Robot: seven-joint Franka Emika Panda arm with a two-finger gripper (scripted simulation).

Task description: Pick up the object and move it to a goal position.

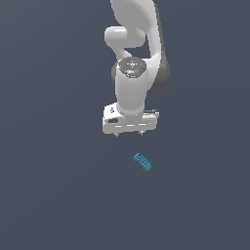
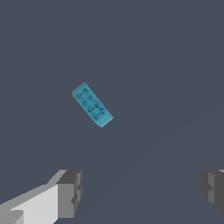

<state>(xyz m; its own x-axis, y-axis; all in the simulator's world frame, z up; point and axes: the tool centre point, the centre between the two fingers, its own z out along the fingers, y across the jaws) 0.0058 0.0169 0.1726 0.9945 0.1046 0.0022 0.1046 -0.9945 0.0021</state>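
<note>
The object, a small teal-blue studded block (image 1: 142, 162), lies on the dark grey floor, set at a slant. In the wrist view the block (image 2: 92, 104) shows its studs and one sloped end. My white gripper (image 1: 129, 135) hangs above the floor, up and toward the exterior view's left of the block, not touching it. Its fingers (image 2: 70, 193) stand wide apart with nothing between them. The gripper (image 2: 142, 190) is open and empty.
The white arm (image 1: 132, 73) rises behind the gripper toward the top of the exterior view. The floor is a plain dark grey surface (image 1: 58, 195) with no other objects in sight.
</note>
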